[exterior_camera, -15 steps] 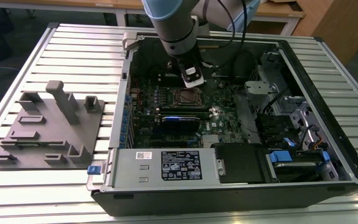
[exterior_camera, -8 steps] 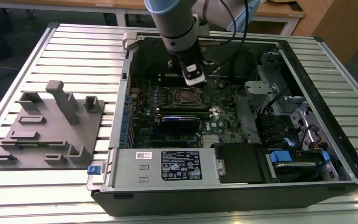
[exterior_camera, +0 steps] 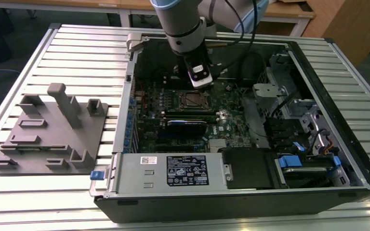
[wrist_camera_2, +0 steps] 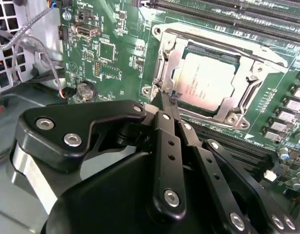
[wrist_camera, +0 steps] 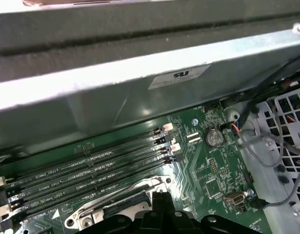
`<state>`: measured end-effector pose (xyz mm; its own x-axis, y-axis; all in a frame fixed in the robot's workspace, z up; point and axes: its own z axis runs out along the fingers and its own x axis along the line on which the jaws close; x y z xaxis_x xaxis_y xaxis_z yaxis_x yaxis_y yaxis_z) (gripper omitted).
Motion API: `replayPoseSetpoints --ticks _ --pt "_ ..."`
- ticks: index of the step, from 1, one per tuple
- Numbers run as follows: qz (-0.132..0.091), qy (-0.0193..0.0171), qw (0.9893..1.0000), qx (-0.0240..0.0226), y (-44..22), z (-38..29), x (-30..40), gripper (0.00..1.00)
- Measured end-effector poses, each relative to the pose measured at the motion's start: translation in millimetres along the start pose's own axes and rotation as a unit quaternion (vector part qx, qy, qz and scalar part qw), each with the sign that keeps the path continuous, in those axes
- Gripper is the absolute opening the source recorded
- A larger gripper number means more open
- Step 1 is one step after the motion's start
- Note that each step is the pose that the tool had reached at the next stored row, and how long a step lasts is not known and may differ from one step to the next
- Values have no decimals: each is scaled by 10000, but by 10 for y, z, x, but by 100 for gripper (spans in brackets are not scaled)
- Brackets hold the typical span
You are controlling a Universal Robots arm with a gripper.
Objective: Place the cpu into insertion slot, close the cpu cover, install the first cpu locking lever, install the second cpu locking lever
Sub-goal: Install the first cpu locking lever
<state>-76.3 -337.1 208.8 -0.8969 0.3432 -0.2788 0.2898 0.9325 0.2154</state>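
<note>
cpu (wrist_camera_2: 207,84) seated in slot (exterior_camera: 191,99); cover (wrist_camera_2: 240,73) down | fingers (wrist_camera_2: 165,100) pinched together, tips at cover's edge | step, likely: first lever; needs hooking, pressing under its catch

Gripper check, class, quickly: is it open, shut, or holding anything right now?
Gripper: jaws shut together with nothing between them, tips down at the edge of the cpu cover, which lies closed over the cpu.
</note>
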Motion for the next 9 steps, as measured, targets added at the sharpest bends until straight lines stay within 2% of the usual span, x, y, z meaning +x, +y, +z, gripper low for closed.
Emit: replayPoseSetpoints --ticks 1,2,3,5,9 --pt "0 0 10000 2 0 0 0 10" --pt "1 14 10000 7 1 1 0 10" --pt "7 57 10000 25 1 2 0 10" --pt "17 182 9998 85 1 7 -2 10" --pt "49 500 9985 221 1 17 -6 10"
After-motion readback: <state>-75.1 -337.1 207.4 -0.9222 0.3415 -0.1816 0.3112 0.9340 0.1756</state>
